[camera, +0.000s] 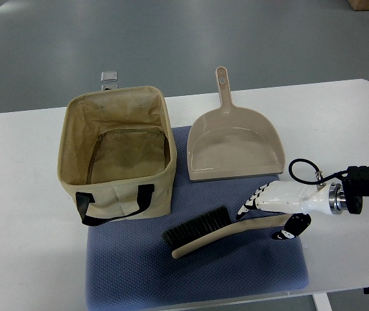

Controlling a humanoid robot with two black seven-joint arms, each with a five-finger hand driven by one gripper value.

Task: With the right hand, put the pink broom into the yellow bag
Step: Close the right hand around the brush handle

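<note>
Beige, not pink, is how the broom [220, 230] reads to us, a tan hand brush with dark bristles lying on the blue mat [197, 278], bristle end toward the bag, handle running right. The yellow bag [116, 155] looks more khaki, standing open and upright on the mat's left part, nothing in it that we can see.

The right hand [278, 214] is at the handle's far end: white fingers [255, 197] above the handle, a dark-tipped one below it. They bracket the handle, but we cannot tell if they are clamped on it or just closing in; contact is hidden by the hand itself.

Progress, as we judge it: early. The broom lies flat on the mat, not lifted, well apart from the bag's opening. Left: secure grip, lift, carry left, drop in.

The dustpan [235, 146] sits just behind the broom, untouched. The left arm is out of view. The right arm is cut off at the picture's edge. A metal clip [109, 78] behind the bag is too small to make out.
</note>
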